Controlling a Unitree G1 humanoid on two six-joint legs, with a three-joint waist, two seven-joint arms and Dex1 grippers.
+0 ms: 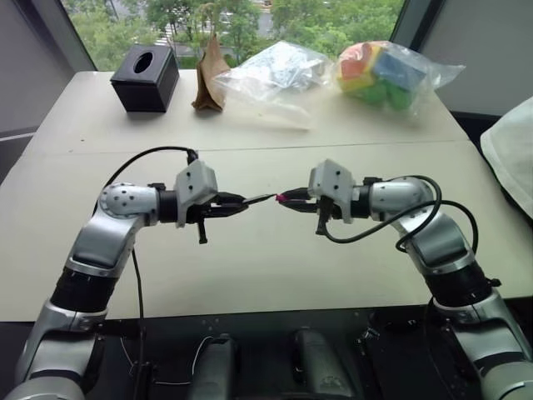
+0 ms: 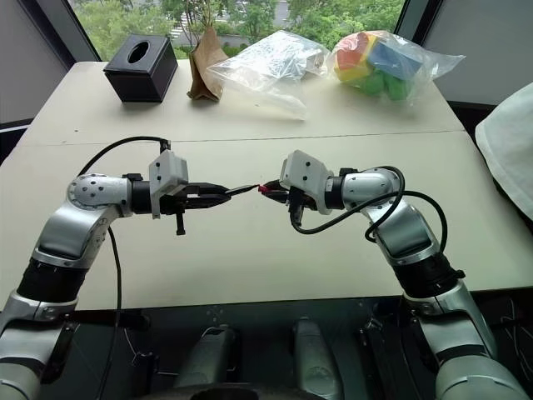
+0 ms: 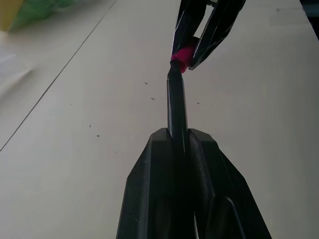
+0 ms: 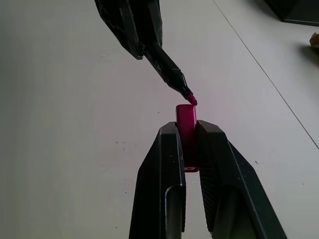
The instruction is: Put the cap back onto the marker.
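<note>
While left gripper (image 4: 142, 37) clamps marker (image 4: 169, 74), right gripper (image 4: 188, 144) pinches cap (image 4: 186, 119) at its tip, no writing legible

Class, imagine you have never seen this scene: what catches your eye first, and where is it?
Mid-table, the left gripper holds the marker and the right gripper holds the cap, the marker's pink tip at the cap's mouth. At the table's far edge lies a bag of bright blocks.
</note>
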